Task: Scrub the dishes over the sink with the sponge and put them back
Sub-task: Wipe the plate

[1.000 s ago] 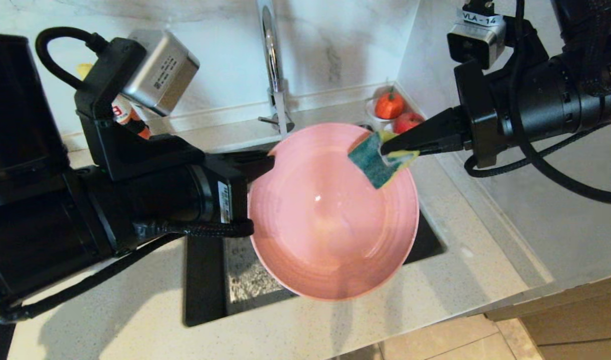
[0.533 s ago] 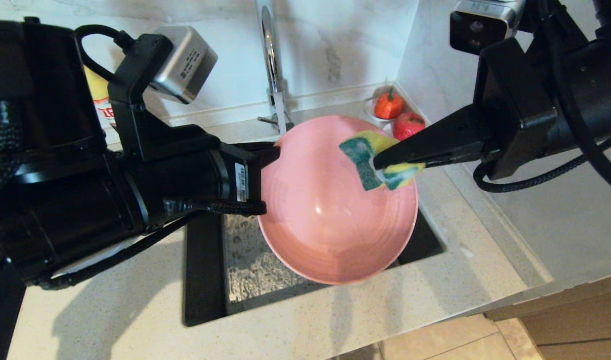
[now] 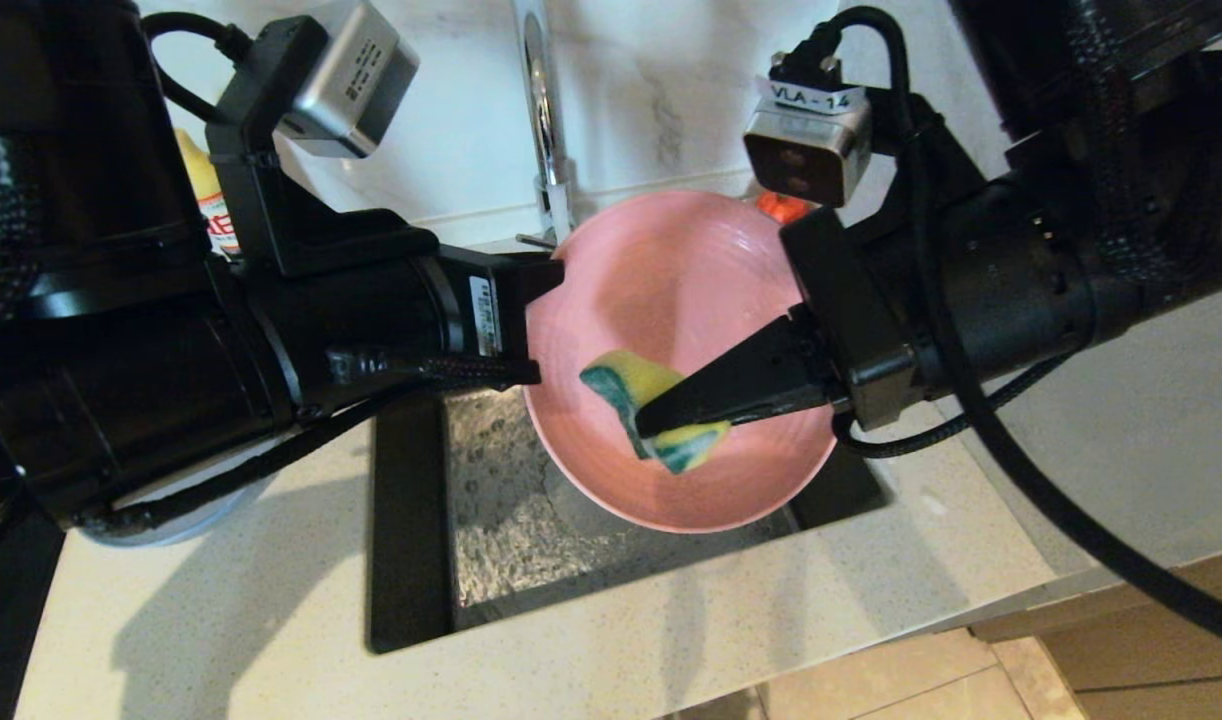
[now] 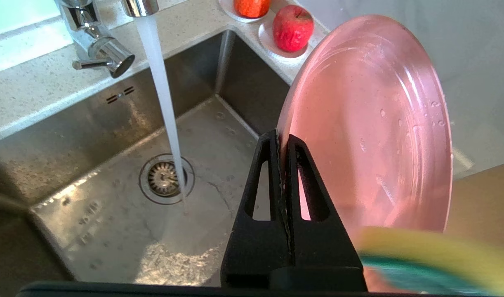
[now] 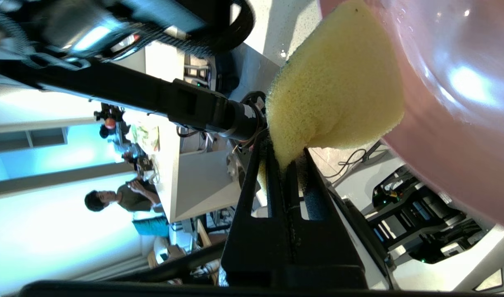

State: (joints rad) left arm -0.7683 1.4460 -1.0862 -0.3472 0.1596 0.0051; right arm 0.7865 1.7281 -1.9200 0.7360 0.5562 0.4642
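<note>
One wet, glossy pink plate

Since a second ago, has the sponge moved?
Yes. The sponge slid from the pink plate's far rim, by the tap, down toward its near side.

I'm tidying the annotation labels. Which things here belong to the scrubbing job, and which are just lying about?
In the job:
- pink plate, clamped at its rim by the left gripper
- sponge, held by the right gripper
- sink, running tap

Lying about:
- apple
- orange fruit
- bottle
</note>
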